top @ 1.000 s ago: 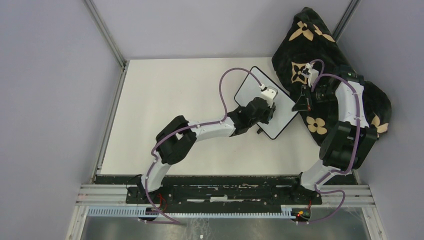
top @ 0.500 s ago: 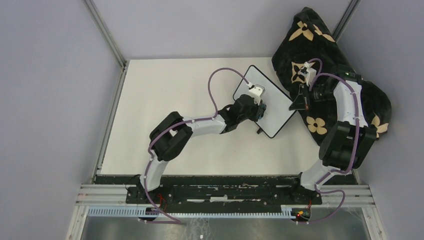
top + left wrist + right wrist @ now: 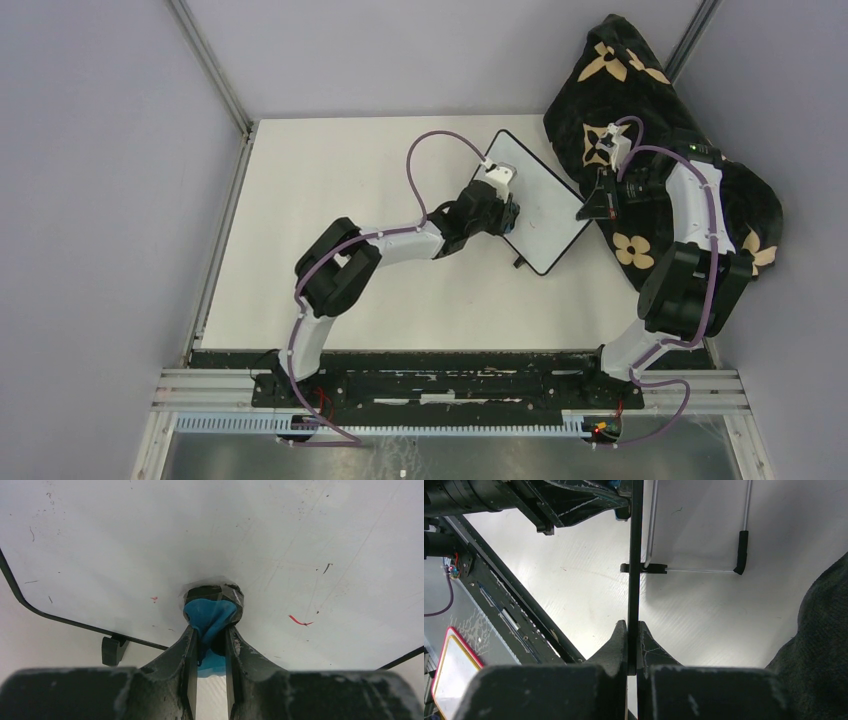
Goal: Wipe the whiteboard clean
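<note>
Plain grey walls (image 3: pixel 100 150) enclose a white table (image 3: pixel 330 200) with aluminium corner posts (image 3: pixel 210 65).

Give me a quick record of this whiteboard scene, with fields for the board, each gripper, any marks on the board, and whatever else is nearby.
whiteboard: on the table, mostly clean
left gripper: shut on a blue eraser, its dark tip against the board
right gripper: shut on the board's thin black edge
red marks: a short stroke and a tiny speck
nearby: black blanket with tan flowers, by the board's right side
</note>
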`<state>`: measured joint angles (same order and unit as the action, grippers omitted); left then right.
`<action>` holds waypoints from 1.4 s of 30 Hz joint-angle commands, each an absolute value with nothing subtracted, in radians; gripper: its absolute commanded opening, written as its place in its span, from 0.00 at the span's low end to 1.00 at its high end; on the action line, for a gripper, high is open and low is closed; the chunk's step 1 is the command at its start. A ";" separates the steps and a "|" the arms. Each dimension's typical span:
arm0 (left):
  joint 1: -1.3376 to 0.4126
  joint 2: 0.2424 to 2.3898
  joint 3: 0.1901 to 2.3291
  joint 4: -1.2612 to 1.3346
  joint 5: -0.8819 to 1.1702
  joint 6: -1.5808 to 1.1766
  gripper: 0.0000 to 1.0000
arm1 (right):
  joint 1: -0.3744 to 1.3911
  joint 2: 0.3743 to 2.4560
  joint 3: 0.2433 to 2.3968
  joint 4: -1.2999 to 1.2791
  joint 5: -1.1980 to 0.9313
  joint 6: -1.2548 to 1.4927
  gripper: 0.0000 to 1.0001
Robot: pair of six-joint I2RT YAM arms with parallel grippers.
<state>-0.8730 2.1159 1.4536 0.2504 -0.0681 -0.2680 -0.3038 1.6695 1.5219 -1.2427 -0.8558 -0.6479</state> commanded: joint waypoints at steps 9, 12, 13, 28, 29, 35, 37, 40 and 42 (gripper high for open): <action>-1.072 2.125 1.548 0.250 -0.103 -0.286 0.03 | -0.296 1.667 1.552 -1.303 -0.904 -0.680 0.01; -1.097 2.125 1.564 0.251 -0.084 -0.300 0.03 | -0.296 1.667 1.551 -1.302 -0.903 -0.679 0.00; -1.104 2.121 1.565 0.253 -0.084 -0.301 0.03 | -0.295 1.667 1.551 -1.303 -0.903 -0.681 0.01; -0.992 2.128 1.531 0.222 -0.135 -0.264 0.03 | -0.296 1.660 1.545 -1.309 -0.907 -0.685 0.01; -0.979 2.124 1.530 0.219 -0.133 -0.261 0.03 | -0.296 1.661 1.546 -1.309 -0.908 -0.685 0.01; -0.905 2.123 1.531 0.197 -0.119 -0.250 0.03 | -0.295 1.657 1.546 -1.311 -0.907 -0.686 0.01; -0.887 2.121 1.525 0.195 -0.115 -0.250 0.03 | -0.295 1.658 1.546 -1.311 -0.904 -0.686 0.01; -0.872 2.104 1.506 0.200 -0.112 -0.249 0.03 | -0.295 1.660 1.545 -1.309 -0.901 -0.685 0.01; -0.870 2.091 1.492 0.202 -0.124 -0.243 0.03 | -0.295 1.664 1.545 -1.307 -0.900 -0.684 0.00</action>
